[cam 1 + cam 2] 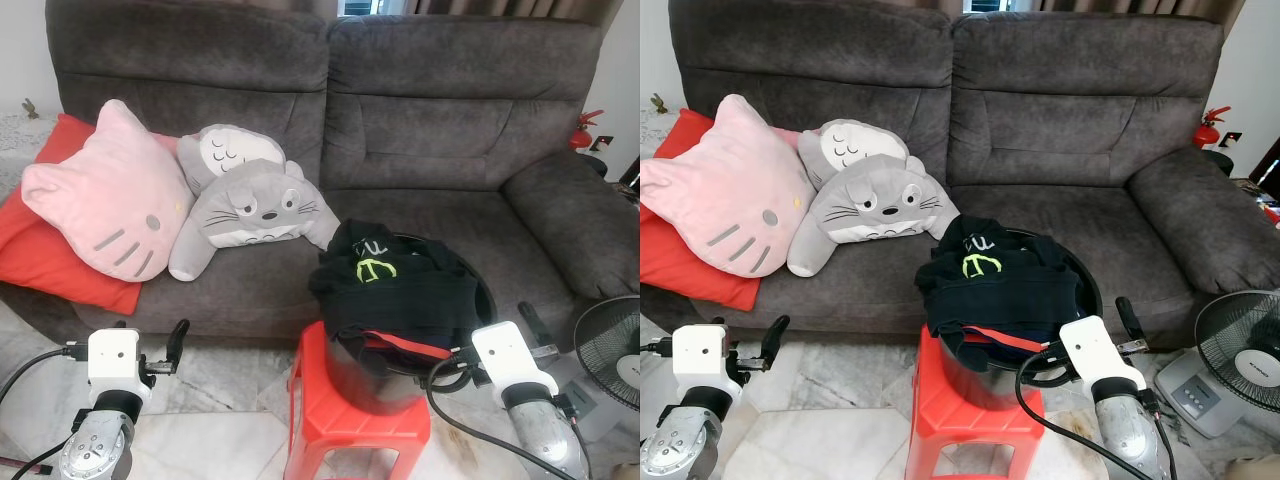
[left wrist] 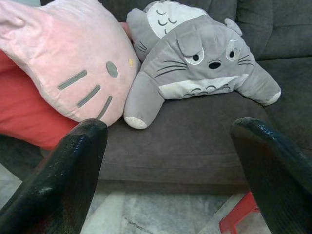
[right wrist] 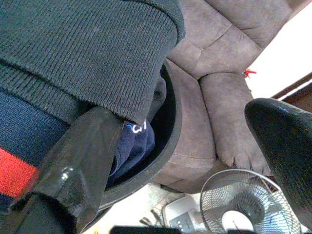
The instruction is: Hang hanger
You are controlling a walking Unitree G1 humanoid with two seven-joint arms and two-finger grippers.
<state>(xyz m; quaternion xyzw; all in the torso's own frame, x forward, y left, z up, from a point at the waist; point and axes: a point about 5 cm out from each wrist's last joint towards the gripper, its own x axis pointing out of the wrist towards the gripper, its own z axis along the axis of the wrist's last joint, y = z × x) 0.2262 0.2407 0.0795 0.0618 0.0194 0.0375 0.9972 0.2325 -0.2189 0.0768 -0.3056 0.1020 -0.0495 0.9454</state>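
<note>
Step in hand: the start of the job, by my judgement; the robot stands before a black bucket (image 1: 400,370) heaped with dark clothes (image 1: 395,280), and neither hand holds anything.
Hanger: I cannot make one out for certain; a thin red strip (image 1: 1005,343) under the clothes at the bucket's near edge may be part of one, but it could equally be cloth.
Right hand (image 3: 190,161): spread wide, one finger touching the dark knitted clothes at the bucket rim, the other out over the gap toward the sofa arm.
Left hand (image 2: 168,170): spread wide and bare, well to the left of the bucket, facing the sofa front and the cushions.
Next move: likely the right hand has to work in under the clothes just ahead of it and find what it is to lift; the pile may drag along.
Surface: the bucket sits on a red plastic stool (image 1: 345,420), just ahead of the right hand, on a pale marble floor (image 1: 220,380).
Room: a grey sofa (image 1: 440,130) beyond both hands carries a pink cat cushion (image 1: 105,195), a grey plush creature (image 1: 250,210) and a red cushion (image 1: 50,250); a standing fan (image 1: 612,350) is outward of the right hand.
</note>
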